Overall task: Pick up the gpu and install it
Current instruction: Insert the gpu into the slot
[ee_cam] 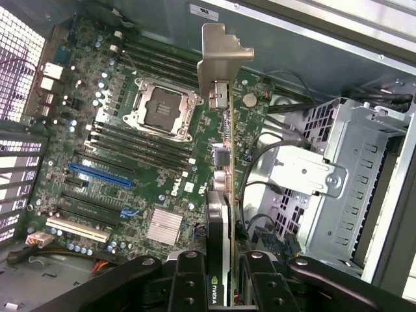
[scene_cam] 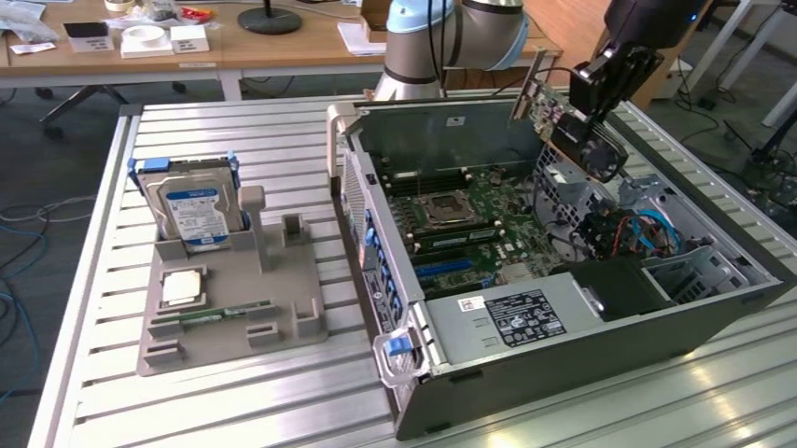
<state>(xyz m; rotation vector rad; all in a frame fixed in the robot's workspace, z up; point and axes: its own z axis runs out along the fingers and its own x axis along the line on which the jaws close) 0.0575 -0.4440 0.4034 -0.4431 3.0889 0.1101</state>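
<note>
The gpu (scene_cam: 557, 114) hangs in the air over the far side of the open computer case (scene_cam: 585, 359), tilted, its silver bracket pointing up and away. My gripper (scene_cam: 588, 117) is shut on it. In the wrist view the gpu (ee_cam: 223, 166) is seen edge-on between my fingers (ee_cam: 188, 283), its metal bracket (ee_cam: 221, 62) farthest from me. It hovers above the motherboard (ee_cam: 130, 130), apart from the blue slot (ee_cam: 104, 177) and the other expansion slots.
A grey holder (scene_cam: 280, 313) at the exterior view's left carries a hard drive (scene_cam: 193, 210), a square chip (scene_cam: 183, 287) and a green RAM stick (scene_cam: 224, 315). Inside the case a metal drive cage (ee_cam: 354, 169) and cables (scene_cam: 641, 233) crowd one side.
</note>
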